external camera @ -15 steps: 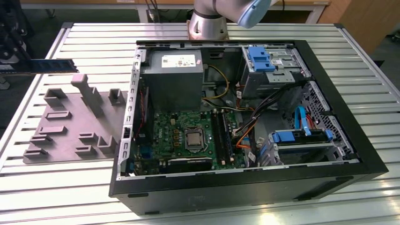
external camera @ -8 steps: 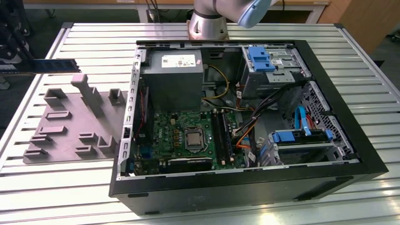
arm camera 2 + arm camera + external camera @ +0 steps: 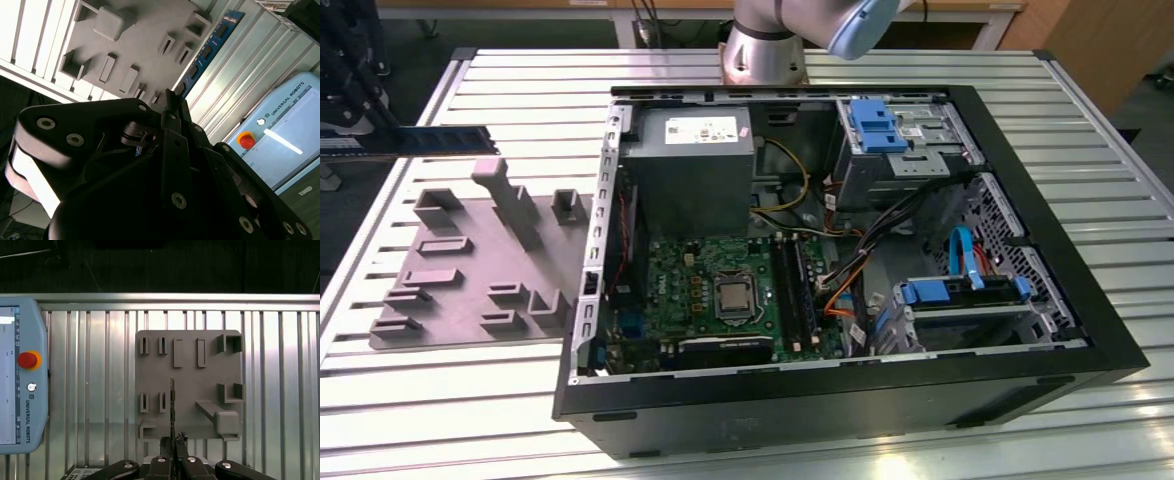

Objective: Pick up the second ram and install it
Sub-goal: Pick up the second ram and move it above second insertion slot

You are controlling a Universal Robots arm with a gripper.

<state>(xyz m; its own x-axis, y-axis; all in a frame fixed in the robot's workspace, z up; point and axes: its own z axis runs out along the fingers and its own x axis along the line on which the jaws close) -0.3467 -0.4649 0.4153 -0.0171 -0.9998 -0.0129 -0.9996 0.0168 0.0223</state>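
One black gripper [image 3: 172,439] is pinching the long flat dark-blue ram stick [image 3: 212,43] near its middle, its long axis pointing straight out ahead.

Bright overhead light, glare on table slats [image 3: 894,465]

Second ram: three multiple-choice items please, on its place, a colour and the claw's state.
1. Where is the second ram? A) seated in a slot B) held outside the computer case, at the exterior view's left C) lying on the motherboard
2. The fixture plate is: A) gray B) red C) yellow
3. The claw is: A) open B) shut on the second ram C) shut on nothing
1 B, it hangs clear of the case; 2 A, gray in both wrist views; 3 B, the stick juts from its grip.
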